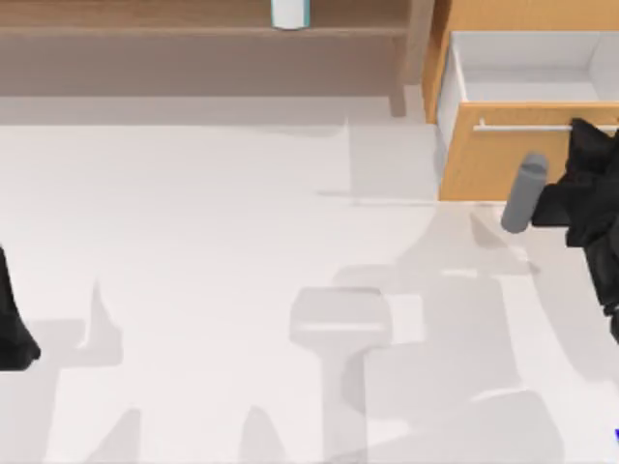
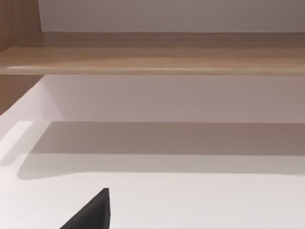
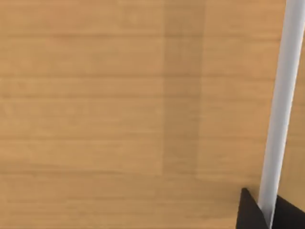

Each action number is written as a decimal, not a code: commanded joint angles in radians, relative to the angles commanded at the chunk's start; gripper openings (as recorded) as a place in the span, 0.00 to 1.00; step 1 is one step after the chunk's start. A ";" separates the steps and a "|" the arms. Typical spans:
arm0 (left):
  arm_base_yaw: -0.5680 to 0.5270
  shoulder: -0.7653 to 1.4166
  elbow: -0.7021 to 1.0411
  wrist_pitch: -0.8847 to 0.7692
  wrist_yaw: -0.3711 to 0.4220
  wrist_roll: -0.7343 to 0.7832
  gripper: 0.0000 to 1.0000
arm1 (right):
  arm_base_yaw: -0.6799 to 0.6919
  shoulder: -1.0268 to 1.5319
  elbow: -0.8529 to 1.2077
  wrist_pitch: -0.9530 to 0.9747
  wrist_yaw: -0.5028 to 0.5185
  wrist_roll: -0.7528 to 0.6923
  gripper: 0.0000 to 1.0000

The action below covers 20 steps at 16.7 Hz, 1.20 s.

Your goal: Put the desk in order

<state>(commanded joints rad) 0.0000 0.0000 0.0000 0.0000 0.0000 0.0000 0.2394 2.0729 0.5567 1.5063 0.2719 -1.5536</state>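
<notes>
The desk [image 1: 193, 242] is a broad white tabletop with a light-brown shelf unit [image 1: 193, 34] along its back. At the back right, the orange-wood drawer [image 1: 484, 169] stands pulled out, its white inside showing. My right gripper [image 1: 580, 130] is at the drawer's slim silver handle [image 1: 522, 127]. The right wrist view shows the drawer front [image 3: 119, 119] close up. There the handle [image 3: 281, 95] runs between the two black fingertips of the right gripper [image 3: 269, 214], which is shut on the bar. My left gripper [image 1: 14, 329] is parked at the table's left edge.
A white and teal cylinder [image 1: 290, 12] stands on the shelf. A grey cylinder [image 1: 525, 193] is part of the right arm, in front of the drawer front. The left wrist view looks across the tabletop at the shelf board [image 2: 152, 52].
</notes>
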 joint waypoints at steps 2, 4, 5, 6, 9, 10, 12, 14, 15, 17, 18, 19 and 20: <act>0.000 0.000 0.000 0.000 0.000 0.000 1.00 | 0.000 0.000 0.000 0.000 0.000 0.000 0.00; 0.000 0.000 0.000 0.000 0.000 0.000 1.00 | 0.001 -0.002 -0.002 -0.001 0.003 0.003 0.00; 0.000 0.000 0.000 0.000 0.000 0.000 1.00 | -0.002 0.001 0.010 -0.005 0.002 0.002 0.00; 0.000 0.000 0.000 0.000 0.000 0.000 1.00 | -0.006 0.007 0.028 -0.015 0.000 0.002 0.00; 0.000 0.000 0.000 0.000 0.000 0.000 1.00 | -0.021 0.039 0.109 -0.063 -0.014 0.001 0.00; 0.000 0.000 0.000 0.000 0.000 0.000 1.00 | -0.026 0.052 0.140 -0.083 -0.019 0.001 0.00; 0.000 0.000 0.000 0.000 0.000 0.000 1.00 | -0.035 0.077 0.198 -0.119 -0.031 0.001 0.00; 0.000 0.000 0.000 0.000 0.000 0.000 1.00 | -0.042 0.096 0.242 -0.147 -0.040 0.001 0.00; 0.000 0.000 0.000 0.000 0.000 0.000 1.00 | -0.044 0.101 0.256 -0.155 -0.042 0.001 0.00; 0.000 0.000 0.000 0.000 0.000 0.000 1.00 | -0.045 0.104 0.261 -0.159 -0.043 0.001 0.00; 0.000 0.000 0.000 0.000 0.000 0.000 1.00 | -0.045 0.104 0.261 -0.159 -0.043 0.001 0.00; 0.000 0.000 0.000 0.000 0.000 0.000 1.00 | -0.044 0.100 0.256 -0.158 -0.041 0.004 0.00; 0.000 0.000 0.000 0.000 0.000 0.000 1.00 | -0.045 0.101 0.259 -0.159 -0.041 0.004 0.00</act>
<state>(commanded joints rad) 0.0000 0.0000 0.0000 0.0000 0.0000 0.0000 0.1949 2.1737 0.8153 1.3474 0.2308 -1.5499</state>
